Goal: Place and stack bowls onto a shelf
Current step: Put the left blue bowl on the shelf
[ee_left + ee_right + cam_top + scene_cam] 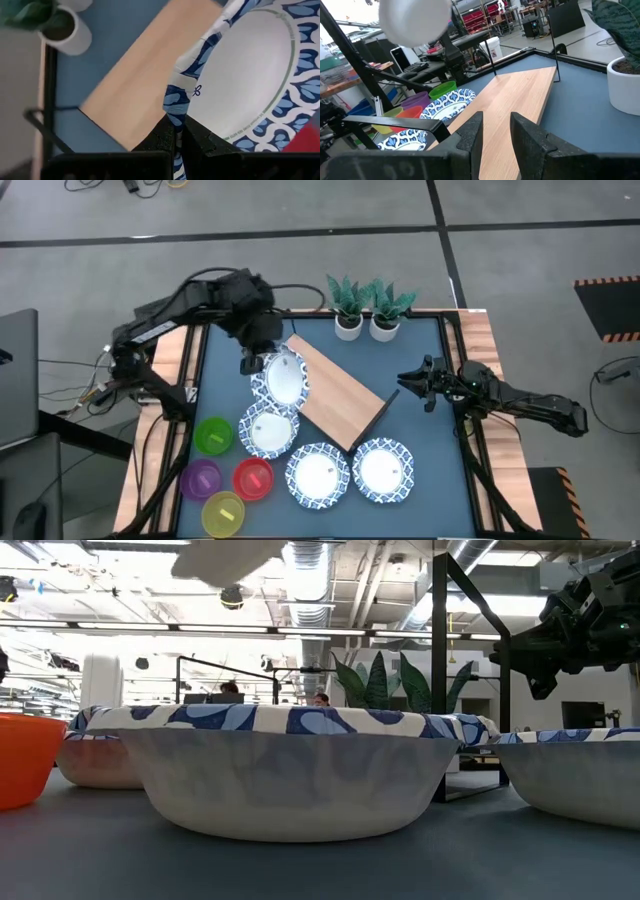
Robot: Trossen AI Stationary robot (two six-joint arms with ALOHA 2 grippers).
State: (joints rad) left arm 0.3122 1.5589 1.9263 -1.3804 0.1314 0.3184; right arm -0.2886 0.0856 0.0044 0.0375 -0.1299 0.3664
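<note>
The left gripper (262, 352) hung above the bench (430, 480), its fingers (165, 137) clamped on the blue-patterned rim of a white bowl (280, 377) lifted over the shelf's near end. The shelf (340, 392) lay diagonally across the middle of the bench. Three more patterned bowls (318, 473) sat beside it, with the green, purple, red and yellow bowls (213, 435) at the left. The right gripper (412, 380) waited by the shelf's other end, fingers apart and holding nothing.
</note>
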